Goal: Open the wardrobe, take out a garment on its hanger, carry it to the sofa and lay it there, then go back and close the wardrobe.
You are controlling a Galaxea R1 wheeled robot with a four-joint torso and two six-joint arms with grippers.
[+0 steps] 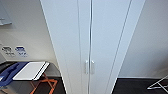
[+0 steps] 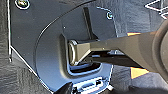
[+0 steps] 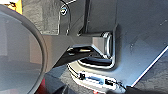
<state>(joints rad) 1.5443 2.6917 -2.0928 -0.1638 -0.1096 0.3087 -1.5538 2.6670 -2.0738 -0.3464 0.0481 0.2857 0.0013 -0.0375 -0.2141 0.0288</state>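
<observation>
Head view: tall narrow white wardrobe [image 1: 100, 37] stands directly ahead, both full-height doors closed, seam running down the middle. Two small vertical white handles [image 1: 89, 67] sit side by side at the seam, low in the picture. Left of the wardrobe, a white flat panel [image 1: 31, 70] lies on an orange folding frame [image 1: 45, 83], with a blue padded object [image 1: 10, 73] beside it. Two small notices, the left one grey and the right one blue, are fixed to the pale wall. Dark floor on both sides; a thin white wire frame [image 1: 160, 84] at lower right. Wrist views: dark robot plate and bar over dark carpet; state of either gripper's fingers cannot be told.
</observation>
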